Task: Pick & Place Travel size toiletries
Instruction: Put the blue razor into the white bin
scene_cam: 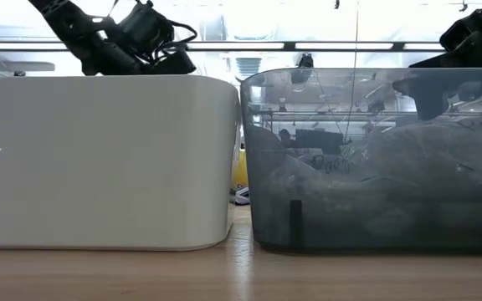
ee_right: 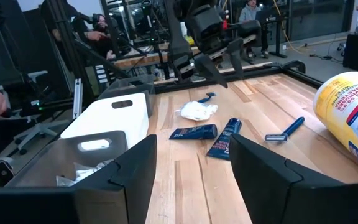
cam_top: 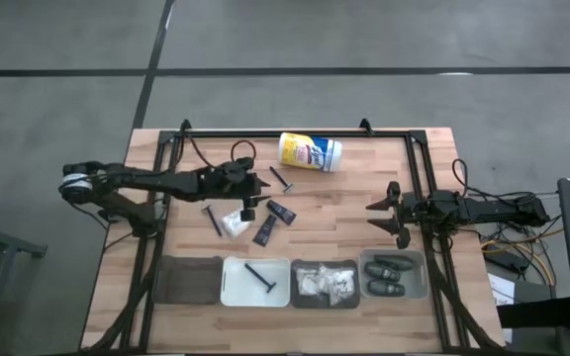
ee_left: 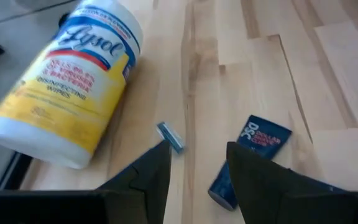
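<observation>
The toiletries lie loose at mid-table: a white packet (cam_top: 234, 225), two dark tubes (cam_top: 283, 214) (cam_top: 264, 232) and two thin razors (cam_top: 281, 179) (cam_top: 212, 218). My left gripper (cam_top: 258, 196) hovers open above them. In the left wrist view, a razor's blue head (ee_left: 169, 137) and a tube (ee_left: 250, 158) show past its fingers, which hold nothing. My right gripper (cam_top: 384, 213) waits open at the table's right side, level and pointing toward the items (ee_right: 197, 111). Another razor (cam_top: 261, 278) lies in the white bin, packets (cam_top: 327, 284) in the grey bin, and dark pods (cam_top: 392, 276) in the clear bin.
A yellow-and-white wipes canister (cam_top: 310, 151) lies on its side at the far edge, close to my left gripper. Four bins line the near edge: dark (cam_top: 189, 280), white (cam_top: 236, 282), grey (cam_top: 305, 269) and clear (cam_top: 422, 267). A black frame rail (cam_top: 295, 133) borders the table.
</observation>
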Motion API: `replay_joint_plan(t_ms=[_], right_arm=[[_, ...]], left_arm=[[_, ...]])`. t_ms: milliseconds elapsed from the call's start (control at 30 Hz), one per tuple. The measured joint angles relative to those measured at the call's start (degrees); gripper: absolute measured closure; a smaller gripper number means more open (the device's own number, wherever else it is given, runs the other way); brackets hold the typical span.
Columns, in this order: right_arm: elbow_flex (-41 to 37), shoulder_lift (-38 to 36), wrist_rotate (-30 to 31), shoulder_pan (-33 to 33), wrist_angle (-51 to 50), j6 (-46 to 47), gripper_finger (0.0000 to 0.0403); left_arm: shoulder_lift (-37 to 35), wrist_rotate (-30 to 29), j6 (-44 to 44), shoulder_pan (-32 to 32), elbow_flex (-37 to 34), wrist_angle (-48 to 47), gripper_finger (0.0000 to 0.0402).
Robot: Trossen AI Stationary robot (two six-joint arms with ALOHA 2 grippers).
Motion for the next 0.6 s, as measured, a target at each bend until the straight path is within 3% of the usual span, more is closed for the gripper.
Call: replay_joint_plan(t_ms=[233, 600], right_arm=[[0.00, 0.00, 0.00, 0.00, 0.00, 0.02, 0.0228], [0.02, 0.01, 0.01, 0.00, 0.00, 0.01, 0.0263]], left_arm=[[2.93, 3.07, 3.87, 1.61, 2.46, -0.84, 0.0241], [18.08, 3.13, 13.92, 3.06, 12.25, -2.41, 0.0241]])
